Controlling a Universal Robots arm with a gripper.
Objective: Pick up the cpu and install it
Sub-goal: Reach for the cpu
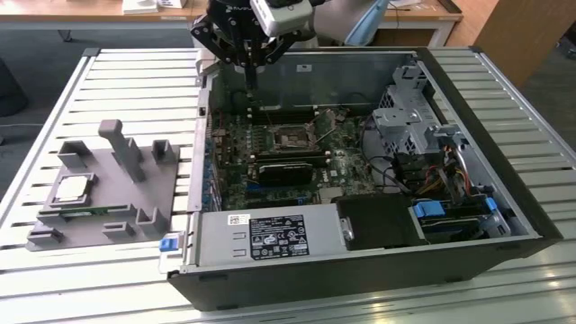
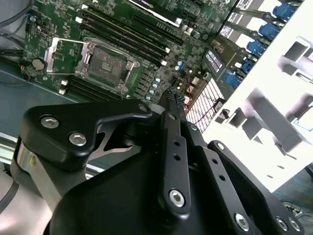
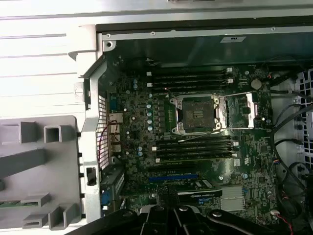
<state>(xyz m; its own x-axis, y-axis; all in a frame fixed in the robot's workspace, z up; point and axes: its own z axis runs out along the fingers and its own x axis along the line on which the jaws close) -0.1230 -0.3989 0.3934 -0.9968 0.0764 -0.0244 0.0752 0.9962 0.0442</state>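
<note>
One open computer case [image 1: 360,280] lies on the slatted table [image 1: 135,74], with the grey tray [image 1: 171,183] beside it at the exterior view's left. The gripper [image 1: 250,86], fingers pressed together and empty, hangs over the motherboard [image 1: 270,158]. The cpu [image 1: 72,189] lies on the grey tray.

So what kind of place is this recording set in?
Probably a lab or workshop bench for PC assembly: an open computer case lies on a slatted table, a grey tray beside it, wooden desks behind.
</note>
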